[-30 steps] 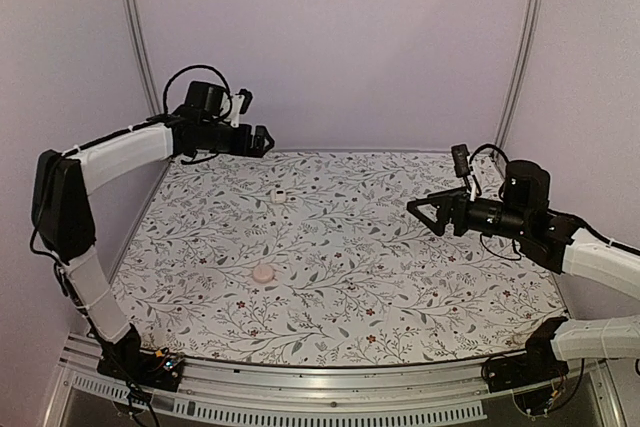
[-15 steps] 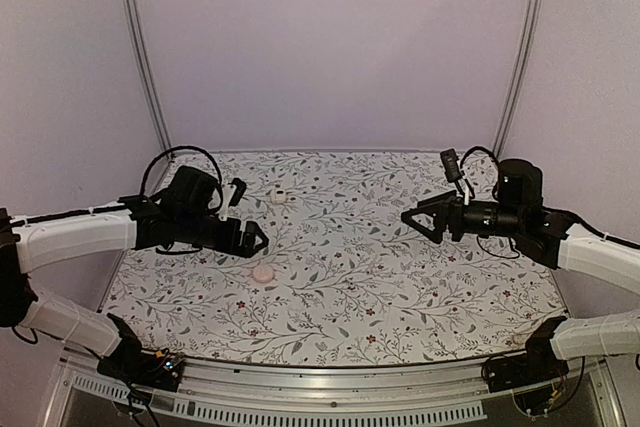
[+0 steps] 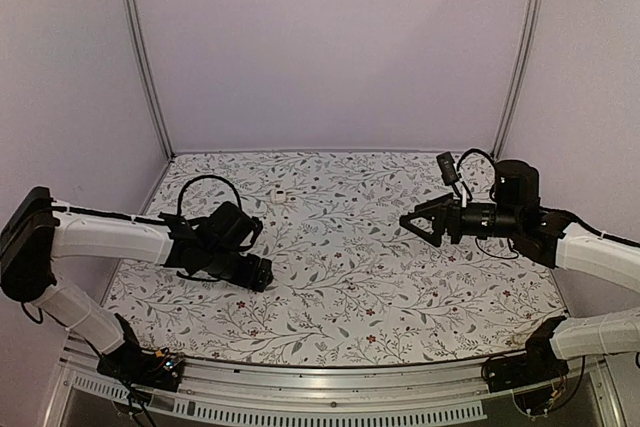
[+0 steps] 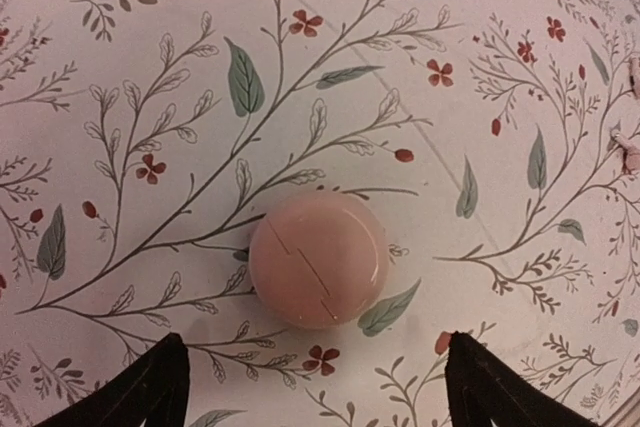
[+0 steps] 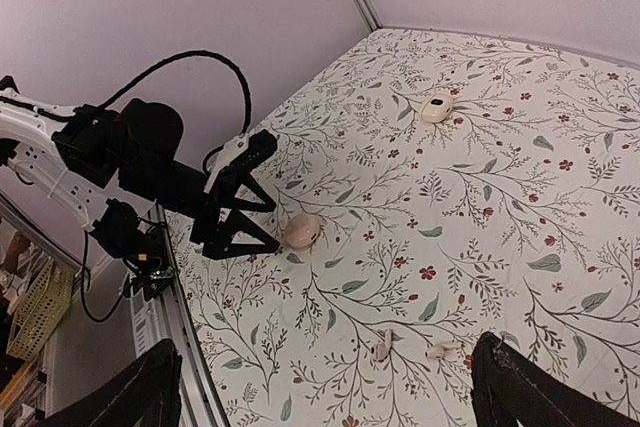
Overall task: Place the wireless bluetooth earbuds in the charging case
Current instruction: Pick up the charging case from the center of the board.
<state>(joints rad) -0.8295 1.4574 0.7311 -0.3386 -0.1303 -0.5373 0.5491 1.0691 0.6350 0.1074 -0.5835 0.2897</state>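
While my left jaws stand spread, the smooth charging case [image 4: 318, 259] just ahead between their tips, closing now may squeeze it out forward.

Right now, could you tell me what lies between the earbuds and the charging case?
Only bare floral tabletop separates earbuds from charging case; right wrist view shows it.

Pale pink smooth rounded plastic lump [image 4: 318, 259], plain, one thin darker seam line. Under lump, white floral tablecloth [image 4: 560, 127]: grey-green leaves, thin dark twigs, small red flowers. Beyond lump, cream rounded plastic object, dark spot on top. Flanking lump, black left gripper [image 4: 315, 352].
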